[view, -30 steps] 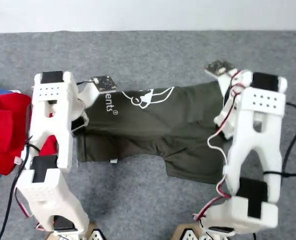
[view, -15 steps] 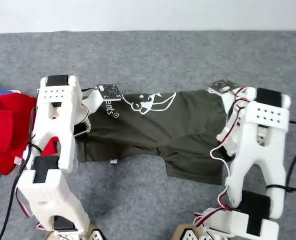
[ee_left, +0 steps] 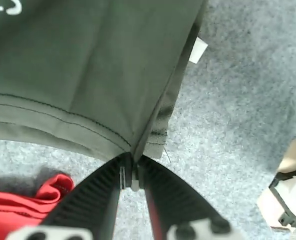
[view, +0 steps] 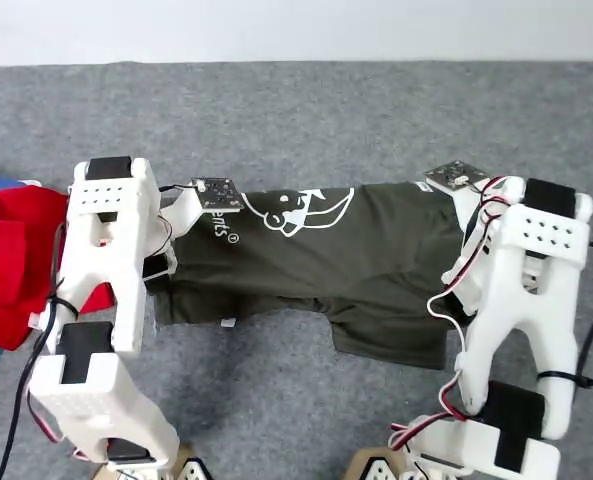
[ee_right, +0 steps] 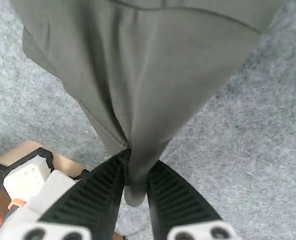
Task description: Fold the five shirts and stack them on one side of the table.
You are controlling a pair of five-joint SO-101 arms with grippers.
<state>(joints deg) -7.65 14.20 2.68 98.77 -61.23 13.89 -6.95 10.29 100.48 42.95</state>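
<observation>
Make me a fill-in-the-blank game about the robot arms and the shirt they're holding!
The shirt stretched between the two arms is dark ____.
The left end effector and the right end effector are both ____ on its fabric.
The drawing printed on it is ____.
The cloth pile beside the left arm is mostly ____.
Missing words: green, shut, white, red.
</observation>
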